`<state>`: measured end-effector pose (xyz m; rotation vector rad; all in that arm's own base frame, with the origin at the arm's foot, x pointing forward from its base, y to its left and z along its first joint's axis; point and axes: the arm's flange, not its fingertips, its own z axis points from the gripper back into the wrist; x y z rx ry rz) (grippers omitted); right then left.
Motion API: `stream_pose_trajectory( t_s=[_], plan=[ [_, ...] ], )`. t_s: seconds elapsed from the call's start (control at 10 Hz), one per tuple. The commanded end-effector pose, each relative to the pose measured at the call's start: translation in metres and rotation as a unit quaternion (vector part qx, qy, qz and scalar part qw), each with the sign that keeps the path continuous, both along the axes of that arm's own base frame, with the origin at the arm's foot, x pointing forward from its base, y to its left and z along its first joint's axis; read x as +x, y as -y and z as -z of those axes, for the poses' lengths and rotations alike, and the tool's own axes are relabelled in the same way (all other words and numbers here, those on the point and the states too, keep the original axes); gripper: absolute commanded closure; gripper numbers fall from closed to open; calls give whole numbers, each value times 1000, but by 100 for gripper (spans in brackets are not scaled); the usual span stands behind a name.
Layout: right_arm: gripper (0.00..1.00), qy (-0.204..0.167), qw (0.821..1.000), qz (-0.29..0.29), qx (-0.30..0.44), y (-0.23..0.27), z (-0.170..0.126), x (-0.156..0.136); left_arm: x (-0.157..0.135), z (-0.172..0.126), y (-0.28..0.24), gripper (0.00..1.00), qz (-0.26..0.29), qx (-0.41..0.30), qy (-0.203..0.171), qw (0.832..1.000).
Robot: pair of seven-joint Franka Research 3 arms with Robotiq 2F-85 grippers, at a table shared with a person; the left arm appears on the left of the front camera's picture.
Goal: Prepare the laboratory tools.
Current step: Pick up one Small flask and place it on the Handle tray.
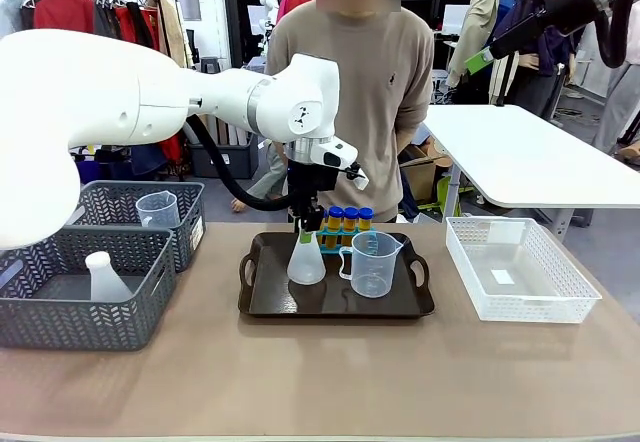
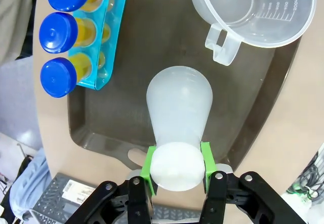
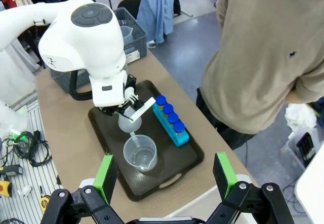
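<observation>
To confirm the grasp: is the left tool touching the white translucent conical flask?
Touching. In the left wrist view both green pads of the left tool press against the neck of the white translucent conical flask.

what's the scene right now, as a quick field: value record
left gripper: shut on the neck of the conical flask, flask base on the tray
right gripper: open, raised above the table
tray: dark, holds the flask, measuring beaker and tube rack
tubes: orange, blue caps, upright in the rack
grey baskets: another flask and another beaker inside
white mesh basket: beside the tray
person: standing at far side
</observation>
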<state>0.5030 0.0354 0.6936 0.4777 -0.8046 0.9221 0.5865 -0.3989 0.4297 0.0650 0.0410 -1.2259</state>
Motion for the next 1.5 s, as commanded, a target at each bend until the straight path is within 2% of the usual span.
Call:
stream_pose_trajectory(
  t_s=[0.0,0.3,0.4,0.8,0.9,1.4],
  plan=[
    [0,2,1000,-2,4,-1,0,-1,-2,1,-5,100,-15,-1,1,1000],
    [0,2,1000,-2,4,-1,0,-1,-4,4,-9,100,-14,0,-8,1000],
    [0,2,1000,-2,4,-1,0,-1,-3,3,-10,94,-10,-1,-12,1000],
    [0,2,1000,-2,4,-1,0,-1,-9,-7,-17,16,-24,-9,-28,999],
    [0,2,1000,-2,4,-1,0,-1,-10,-9,-18,0,-26,-11,-31,999],
    [0,2,1000,-2,4,-1,0,-1,-18,-26,-28,0,-35,-24,-34,999]
  ],
)
